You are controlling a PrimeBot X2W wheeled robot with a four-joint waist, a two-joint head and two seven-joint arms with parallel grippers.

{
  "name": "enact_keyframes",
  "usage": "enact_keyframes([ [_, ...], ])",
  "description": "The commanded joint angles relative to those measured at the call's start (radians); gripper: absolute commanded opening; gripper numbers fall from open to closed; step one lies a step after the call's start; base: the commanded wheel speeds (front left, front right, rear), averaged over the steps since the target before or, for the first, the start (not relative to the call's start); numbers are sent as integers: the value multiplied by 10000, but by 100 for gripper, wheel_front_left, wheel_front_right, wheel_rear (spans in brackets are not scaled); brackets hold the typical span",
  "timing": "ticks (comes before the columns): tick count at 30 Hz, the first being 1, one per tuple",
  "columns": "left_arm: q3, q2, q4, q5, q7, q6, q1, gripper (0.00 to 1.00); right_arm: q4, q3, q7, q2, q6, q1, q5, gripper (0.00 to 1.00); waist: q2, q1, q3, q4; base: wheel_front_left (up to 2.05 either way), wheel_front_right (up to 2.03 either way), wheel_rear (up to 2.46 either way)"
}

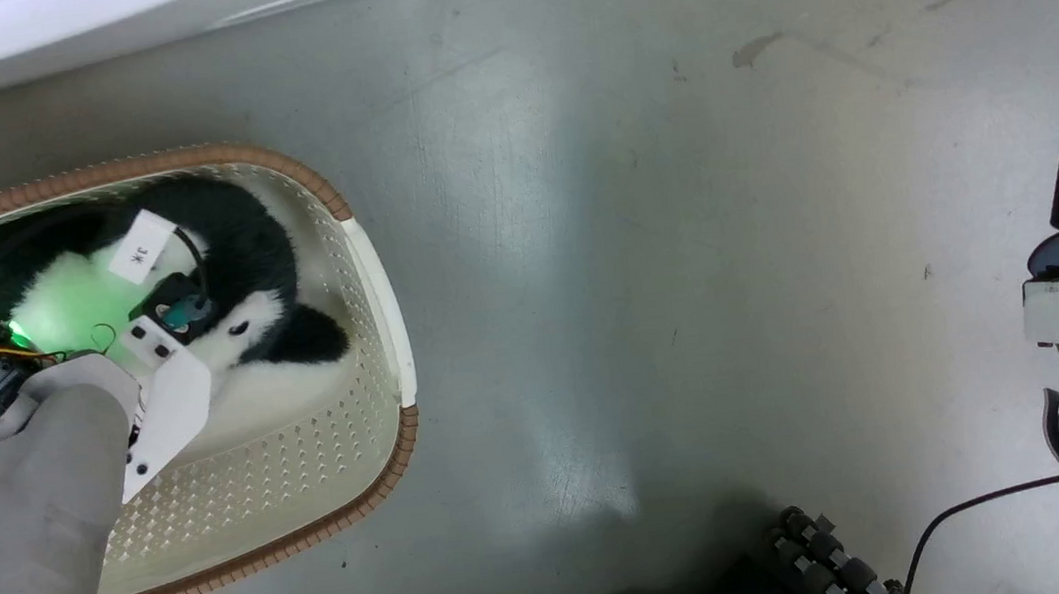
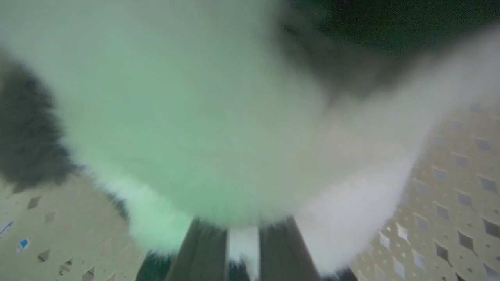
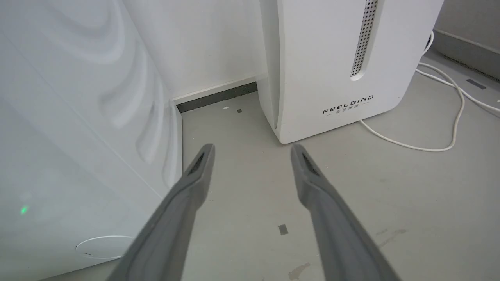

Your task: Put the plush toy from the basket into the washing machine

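Left gripper (image 2: 242, 234): narrow, pinched on fur of fluffy white penguin plush toy with black patches (image 1: 260, 256), lying inside cream perforated plastic basket with brown woven rim (image 1: 308, 438). Thin tuft hold; likely slips on lift, or snags and drags basket along. Right gripper (image 3: 250, 152): wide, empty. Fur deep, soft, tinted green near wrist.
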Motion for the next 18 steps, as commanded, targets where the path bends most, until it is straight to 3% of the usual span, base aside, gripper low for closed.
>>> enact_keyframes([
  [1, -111, 232, 352, -68, 45, -25, 65, 0, -61, -53, -76, -8, -7, -190, 67, 100, 0, 0, 9, -17, 0, 0, 0],
  [18, -46, 140, 352, -803, -791, -60, 786, 0, 134, -36, -76, -8, -7, 9, -91, 100, 0, 0, -1044, 168, 0, 0, 0],
])
